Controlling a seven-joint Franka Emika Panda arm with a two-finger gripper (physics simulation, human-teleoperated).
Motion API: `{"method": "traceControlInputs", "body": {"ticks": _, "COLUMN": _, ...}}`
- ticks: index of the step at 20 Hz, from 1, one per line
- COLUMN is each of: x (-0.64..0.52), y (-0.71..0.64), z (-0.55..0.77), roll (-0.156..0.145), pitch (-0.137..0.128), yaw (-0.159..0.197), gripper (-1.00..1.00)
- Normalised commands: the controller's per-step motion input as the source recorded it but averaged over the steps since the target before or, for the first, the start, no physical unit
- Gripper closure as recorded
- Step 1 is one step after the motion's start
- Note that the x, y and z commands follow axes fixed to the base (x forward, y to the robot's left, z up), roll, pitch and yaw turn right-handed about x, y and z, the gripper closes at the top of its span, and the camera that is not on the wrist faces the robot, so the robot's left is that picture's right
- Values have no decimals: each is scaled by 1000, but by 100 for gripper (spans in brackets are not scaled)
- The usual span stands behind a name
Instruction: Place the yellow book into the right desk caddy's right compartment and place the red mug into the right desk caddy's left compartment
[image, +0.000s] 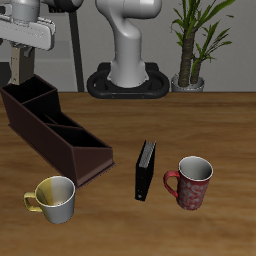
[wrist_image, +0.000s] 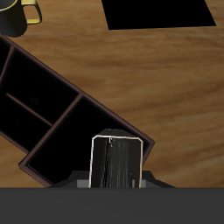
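My gripper (image: 20, 58) is shut on the yellow book (image: 20, 68), a thin pale slab that hangs upright from its fingers. It is held above the back end of the right desk caddy (image: 60, 135), a long dark brown box with dividers. In the wrist view the yellow book (wrist_image: 116, 162) sits just over the end cell (wrist_image: 83, 136) of the caddy (wrist_image: 52, 70), apart from its walls. The red mug (image: 192, 182) stands upright on the table near the front, away from the caddy, its handle toward the black book.
A black book (image: 146, 170) stands upright between the caddy and the red mug. Near the caddy's front end is a silvery mug with a yellow handle (image: 55, 198); the same mug (wrist_image: 17, 10) also shows in the wrist view. A potted plant (image: 190, 60) stands at the back.
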Motion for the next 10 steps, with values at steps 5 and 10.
{"method": "traceControlInputs", "body": {"ticks": 5, "x": 100, "y": -140, "z": -131, "roll": -33, "pitch": -18, "yaw": -77, "gripper": 100}}
{"method": "traceControlInputs", "body": {"ticks": 10, "x": 198, "y": 250, "z": -197, "roll": 38, "pitch": 8, "yaw": -3, "gripper": 100}}
